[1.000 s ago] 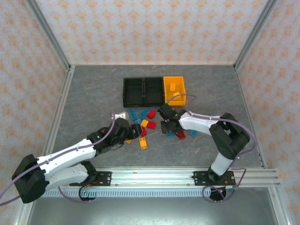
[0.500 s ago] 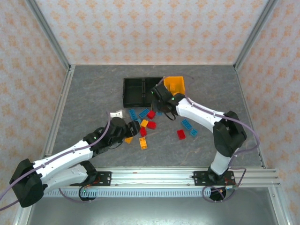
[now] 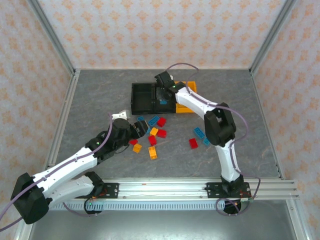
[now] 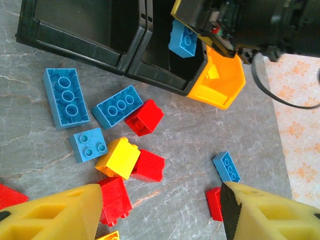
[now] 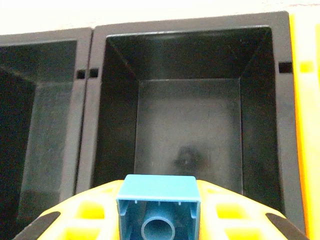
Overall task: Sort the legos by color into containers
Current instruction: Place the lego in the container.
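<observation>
My right gripper (image 3: 162, 96) is shut on a blue lego (image 5: 159, 192) and hangs over the middle black container (image 5: 187, 125), whose floor is bare. The left wrist view also catches that held blue lego (image 4: 183, 39) over the middle container's edge. To its left is the second black container (image 3: 142, 97) and to its right the orange one (image 3: 189, 88). My left gripper (image 4: 160, 212) is open well above the scattered legos, with a red lego (image 4: 115, 197) by its left finger and another red lego (image 4: 214, 202) by its right finger.
Loose legos lie in front of the containers: blue ones (image 4: 66, 97), a yellow one (image 4: 118, 157), red ones (image 4: 144, 117). More legos lie to the right, red (image 3: 193, 143) and blue (image 3: 199, 133). Aluminium posts and papered walls close the table in.
My right arm has lifted the blue lego from the pile and swung it back over the middle black container. My left gripper has shifted slightly back and opened a little wider.
</observation>
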Tool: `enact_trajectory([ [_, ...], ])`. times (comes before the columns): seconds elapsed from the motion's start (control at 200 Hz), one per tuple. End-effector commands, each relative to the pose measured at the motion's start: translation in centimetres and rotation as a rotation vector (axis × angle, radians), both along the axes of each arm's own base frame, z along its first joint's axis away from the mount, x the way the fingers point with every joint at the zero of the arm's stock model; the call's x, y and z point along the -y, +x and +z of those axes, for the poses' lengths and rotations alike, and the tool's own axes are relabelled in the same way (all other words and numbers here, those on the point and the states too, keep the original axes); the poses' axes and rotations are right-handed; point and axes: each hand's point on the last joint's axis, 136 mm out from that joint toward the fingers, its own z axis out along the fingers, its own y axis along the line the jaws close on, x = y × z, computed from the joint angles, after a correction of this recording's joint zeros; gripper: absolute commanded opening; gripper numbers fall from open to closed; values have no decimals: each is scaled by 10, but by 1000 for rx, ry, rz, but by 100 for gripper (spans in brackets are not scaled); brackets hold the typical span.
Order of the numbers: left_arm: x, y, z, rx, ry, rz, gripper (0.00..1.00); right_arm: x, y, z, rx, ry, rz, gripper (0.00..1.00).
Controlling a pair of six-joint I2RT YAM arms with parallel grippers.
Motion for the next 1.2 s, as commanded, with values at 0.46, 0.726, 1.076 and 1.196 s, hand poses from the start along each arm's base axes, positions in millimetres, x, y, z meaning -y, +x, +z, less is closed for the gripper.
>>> enact_trajectory([
  [0.46, -16, -5, -9, -14, -4, 54, 65, 7, 22, -28, -24, -64, -57, 43],
  [0.726, -19, -2, -11, -18, -4, 75, 65, 5, 23, 2, 18, -35, -40, 53],
  [1.076, -34, -3, -12, -52, 48, 147, 66, 6, -2, 73, 91, 42, 20, 54],
  [1.196, -42, -3, -9, -55, 93, 168, 66, 7, -19, 90, 107, 64, 53, 55],
])
